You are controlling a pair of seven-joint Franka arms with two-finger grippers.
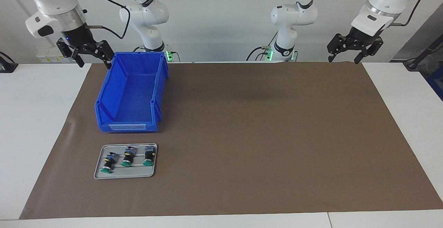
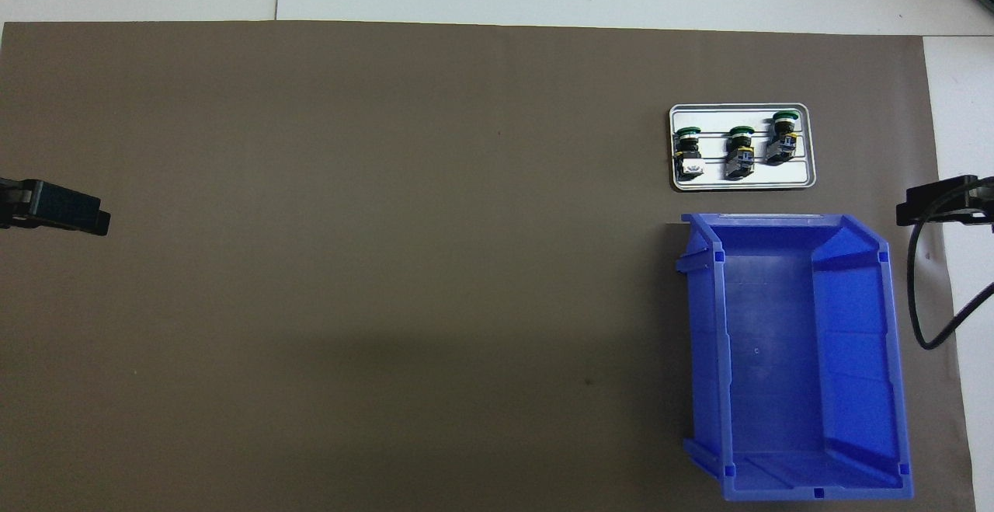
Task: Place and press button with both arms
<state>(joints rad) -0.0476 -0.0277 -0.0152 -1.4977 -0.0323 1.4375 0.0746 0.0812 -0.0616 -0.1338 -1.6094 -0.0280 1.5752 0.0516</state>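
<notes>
Three buttons lying on their sides in a row on a small grey tray (image 1: 100, 173), well away from the robots at the right arm's end of the brown mat (image 1: 263, 134). Each long axis roughly along the line from the robots outward: green caps pointing away from the robots, terminal blocks back toward them and toward the blue bin (image 1: 131, 93).

The outer button (image 1: 108, 163), nearest the mat's edge at the right arm's end, skewed a little, cap end swung outward. The middle button (image 1: 128, 156) tilted slightly the same way. The inner button (image 1: 149, 155), nearest the mat's middle, close to straight.

All three alike in build — round flat green cap, short black cylindrical body, blue and yellow block at the rear. Apart from one another, none touching. In the overhead view the inner button (image 2: 688, 153) shows a pale patch at its rear end; the middle button (image 2: 738, 153) and outer button (image 2: 781, 139) show blue and yellow there.

The blue bin open-topped, sitting nearer the robots than the tray, just beside it with a strip of mat between, its low front lip facing the tray.

Left gripper (image 1: 344, 55) raised over the mat's edge at the left arm's end, fingers spread, nothing between them. Right gripper (image 1: 93, 60) raised just beside the bin's front corner, likewise released and empty. Left arm waiting, right arm moving, both clear of the tray.
</notes>
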